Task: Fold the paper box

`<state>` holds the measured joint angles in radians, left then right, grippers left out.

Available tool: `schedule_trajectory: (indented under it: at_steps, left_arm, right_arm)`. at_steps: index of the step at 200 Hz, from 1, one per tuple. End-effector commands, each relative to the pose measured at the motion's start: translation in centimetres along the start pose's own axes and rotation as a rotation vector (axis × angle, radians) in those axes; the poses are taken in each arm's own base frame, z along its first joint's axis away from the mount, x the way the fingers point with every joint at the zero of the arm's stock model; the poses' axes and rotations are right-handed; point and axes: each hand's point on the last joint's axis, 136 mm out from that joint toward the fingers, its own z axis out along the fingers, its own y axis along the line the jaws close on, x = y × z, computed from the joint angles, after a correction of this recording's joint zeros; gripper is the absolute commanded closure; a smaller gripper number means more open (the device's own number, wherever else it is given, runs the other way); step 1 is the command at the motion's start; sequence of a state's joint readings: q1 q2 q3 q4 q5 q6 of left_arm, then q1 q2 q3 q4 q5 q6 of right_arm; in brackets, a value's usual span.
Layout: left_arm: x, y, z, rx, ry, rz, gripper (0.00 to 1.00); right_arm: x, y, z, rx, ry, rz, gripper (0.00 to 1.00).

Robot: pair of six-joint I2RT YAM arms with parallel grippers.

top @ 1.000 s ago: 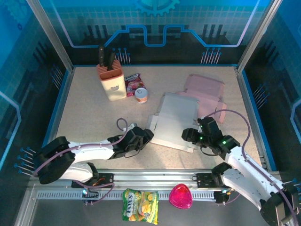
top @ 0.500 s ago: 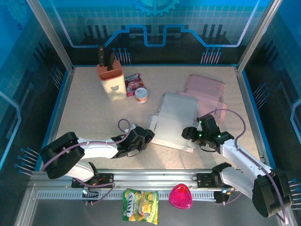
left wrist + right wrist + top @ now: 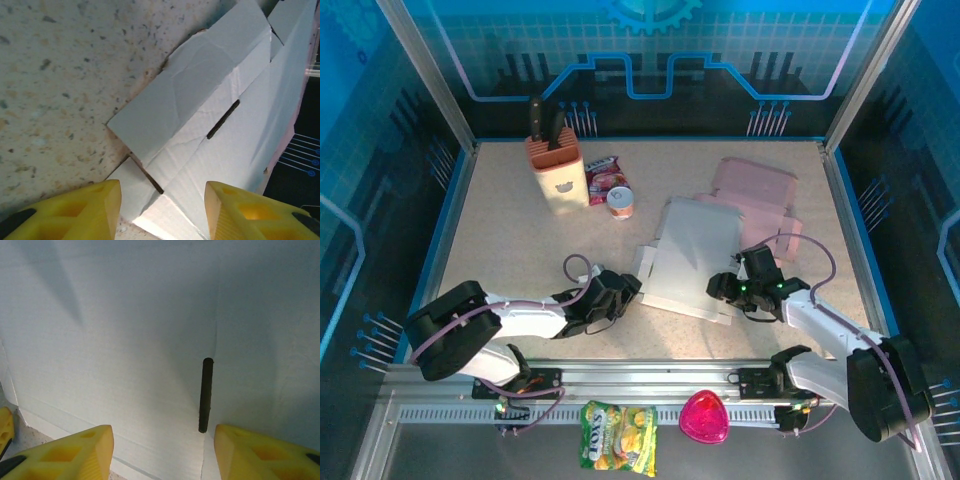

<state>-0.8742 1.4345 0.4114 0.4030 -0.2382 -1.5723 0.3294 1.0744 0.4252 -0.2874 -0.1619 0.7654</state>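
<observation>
Box (image 3: 690,255) is lying flat and unfolded on the table (image 3: 510,240), and we are reaching at it from both sides. Our left gripper (image 3: 162,200) is standing with its fingers spread apart, holding nothing, and a corner flap of the box is resting on the table just ahead, between the fingertips. Our right gripper (image 3: 162,445) is likewise spread and empty, pointing close at the box's white face, with a dark slot (image 3: 205,395) just ahead between its fingers.
</observation>
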Motion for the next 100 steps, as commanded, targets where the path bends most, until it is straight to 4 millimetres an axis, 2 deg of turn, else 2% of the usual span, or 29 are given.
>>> schedule_trajectory:
  at_steps: [1, 40, 69, 100]
  left_arm:
    - [-0.5, 0.0, 0.1, 0.016, -0.02, 0.001, 0.52]
    - [-0.5, 0.1, 0.1, 0.014, -0.014, 0.007, 0.51]
    - [-0.4, 0.0, 0.2, 0.019, -0.006, 0.008, 0.5]
    - [-0.3, 0.0, 0.5, 0.025, 0.006, 0.006, 0.48]
  right_arm:
    - [-0.7, -0.2, -1.0, 0.005, -0.038, -0.014, 0.41]
    - [-2.9, -0.7, -2.8, -0.008, -0.095, 0.008, 0.35]
    - [-4.1, -2.1, -1.7, 0.0, -0.071, 0.045, 0.35]
    - [-4.7, -1.9, -0.5, -0.013, -0.002, 0.067, 0.37]
